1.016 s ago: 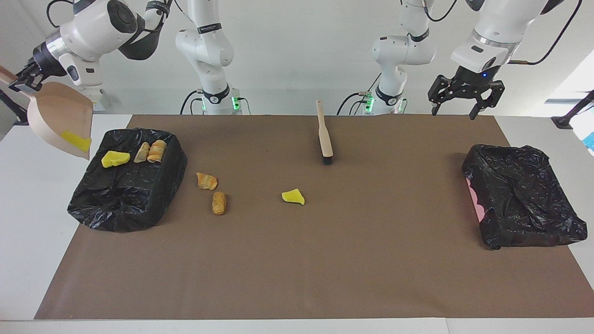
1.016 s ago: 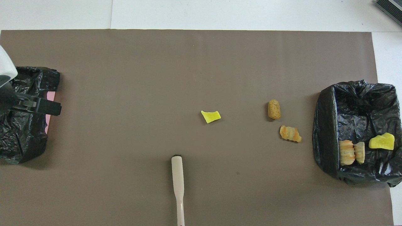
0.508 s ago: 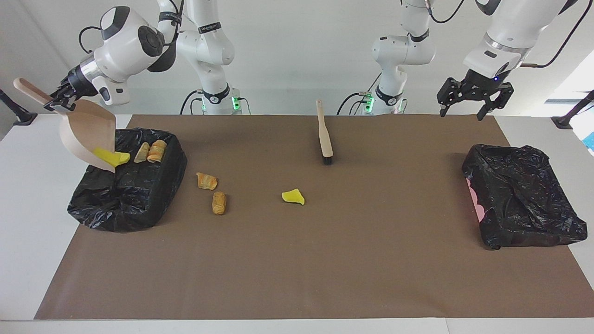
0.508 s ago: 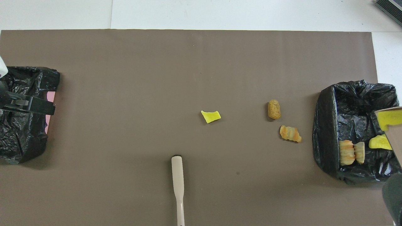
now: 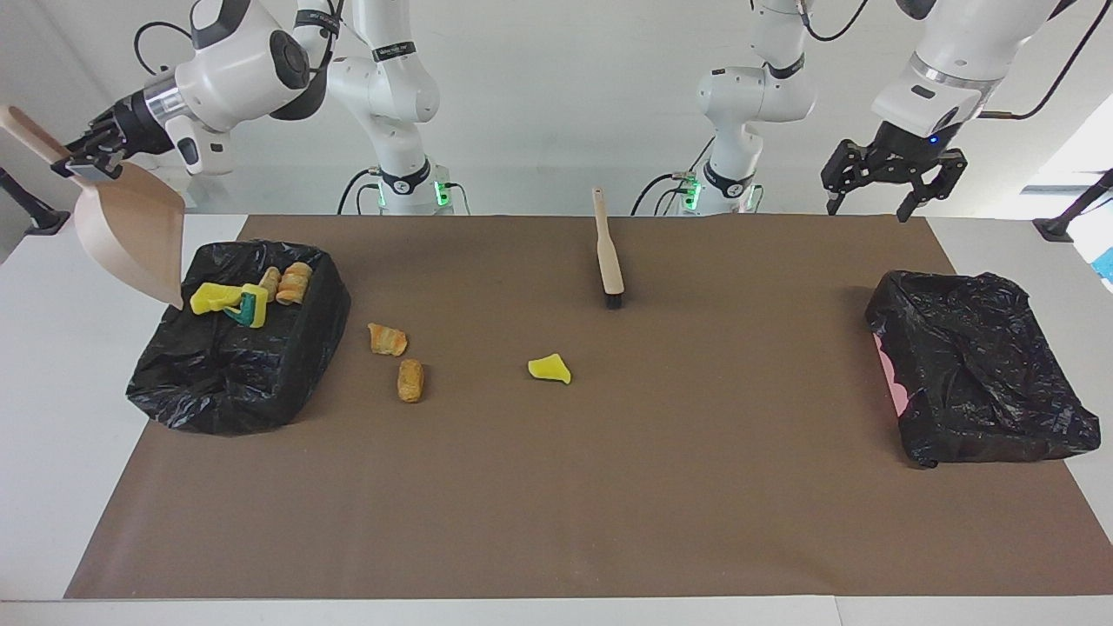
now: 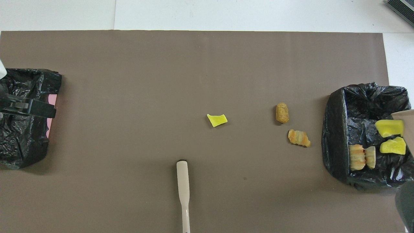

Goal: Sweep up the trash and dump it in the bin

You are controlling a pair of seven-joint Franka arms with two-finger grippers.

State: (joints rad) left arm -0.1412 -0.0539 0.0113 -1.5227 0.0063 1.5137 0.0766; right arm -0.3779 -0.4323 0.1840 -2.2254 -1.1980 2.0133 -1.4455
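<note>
My right gripper (image 5: 85, 162) is shut on the handle of the beige dustpan (image 5: 132, 233), which hangs tilted with its lip over the edge of the black-bagged bin (image 5: 235, 374) at the right arm's end. In the bin lie two yellow sponge pieces (image 6: 389, 127) (image 6: 393, 146), a bread chunk (image 6: 356, 157) and a pale chunk (image 6: 370, 157). Loose trash on the brown mat: two bread chunks (image 5: 387, 339) (image 5: 410, 380) beside the bin and a yellow piece (image 5: 549, 369) near the middle. My left gripper (image 5: 878, 204) hangs open and empty above the left arm's end.
The beige brush (image 5: 609, 256) lies on the mat near the robots, bristles pointing away from them. A second black-bagged bin (image 5: 978, 382) with a pink edge stands at the left arm's end, partly under the left gripper in the overhead view.
The dustpan swung over the bin and the yellow sponge piece slid out of it into the bin. The pan has since drawn back a little. The left gripper rose slightly.
</note>
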